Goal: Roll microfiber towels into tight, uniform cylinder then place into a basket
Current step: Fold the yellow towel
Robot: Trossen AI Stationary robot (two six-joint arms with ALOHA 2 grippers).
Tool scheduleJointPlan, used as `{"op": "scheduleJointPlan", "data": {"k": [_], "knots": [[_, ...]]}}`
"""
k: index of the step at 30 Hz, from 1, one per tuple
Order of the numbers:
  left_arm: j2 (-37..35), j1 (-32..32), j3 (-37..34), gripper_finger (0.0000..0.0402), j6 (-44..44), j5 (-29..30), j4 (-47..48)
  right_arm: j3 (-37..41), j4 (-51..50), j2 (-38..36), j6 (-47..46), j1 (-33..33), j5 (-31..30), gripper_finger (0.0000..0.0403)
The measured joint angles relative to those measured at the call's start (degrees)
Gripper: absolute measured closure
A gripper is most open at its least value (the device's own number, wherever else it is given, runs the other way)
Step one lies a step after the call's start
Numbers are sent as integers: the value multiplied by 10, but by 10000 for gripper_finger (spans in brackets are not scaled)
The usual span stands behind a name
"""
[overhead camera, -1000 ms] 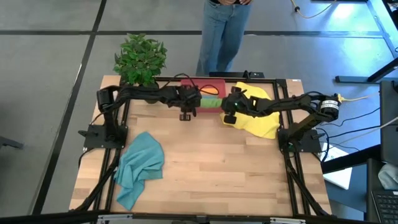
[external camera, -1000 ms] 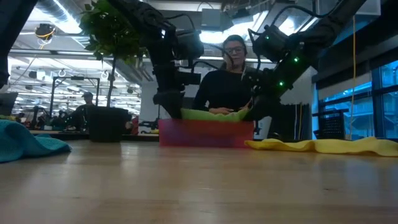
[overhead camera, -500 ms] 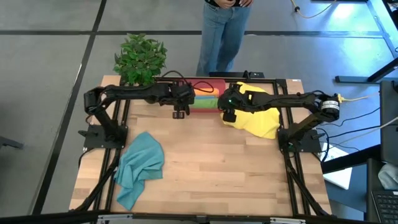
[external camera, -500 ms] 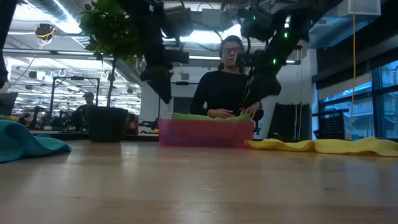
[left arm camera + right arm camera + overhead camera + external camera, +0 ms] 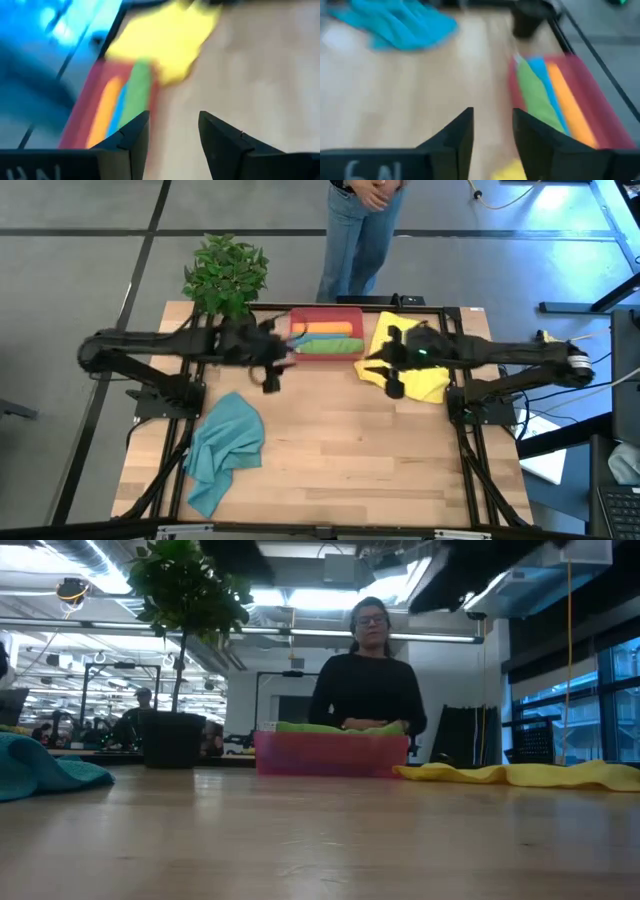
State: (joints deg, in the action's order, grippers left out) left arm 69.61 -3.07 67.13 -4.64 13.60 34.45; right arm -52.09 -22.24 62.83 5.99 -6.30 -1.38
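The basket (image 5: pixel 327 318) holds three rolled towels: orange (image 5: pixel 328 331), blue (image 5: pixel 322 339), green (image 5: pixel 332 347). Two lie loose, teal towel (image 5: pixel 222 448) and yellow towel (image 5: pixel 425 370). Left gripper (image 5: pixel 270 372) and right gripper (image 5: pixel 392 376) both gape narrowly, empty.

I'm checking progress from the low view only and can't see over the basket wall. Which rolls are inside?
Observer: In the basket, three rolls lie side by side: orange, blue, green.
Operator: Where are the arms?
Observer: The left gripper is beside the basket, the right gripper over the yellow towel; both empty, fingers open.
Operator: Is the teal cloth rolled?
Observer: No, the teal towel lies crumpled on the table.
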Motion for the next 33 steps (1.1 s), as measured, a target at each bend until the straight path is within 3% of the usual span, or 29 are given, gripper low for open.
{"op": "scheduleJointPlan", "data": {"k": [7, 11, 15, 20, 25, 33], "knots": [[-129, 95, -232, 244, 9, 15, -346, 206, 255, -154, -78, 77, 29, 305], [-147, 124, -350, 244, 43, 17, -536, 324, 409, -164, -120, 108, -19, 307], [-132, 141, -430, 244, 55, 17, -681, 398, 484, -138, -149, 126, -76, 307], [-126, 142, -470, 244, 61, 23, -720, 429, 516, -112, -163, 130, -112, 307], [-125, 141, -469, 244, 58, 83, -722, 429, 518, -90, -164, 130, -141, 308], [-125, 137, -469, 244, 56, 85, -728, 429, 521, -32, -178, 130, -155, 308]]}}
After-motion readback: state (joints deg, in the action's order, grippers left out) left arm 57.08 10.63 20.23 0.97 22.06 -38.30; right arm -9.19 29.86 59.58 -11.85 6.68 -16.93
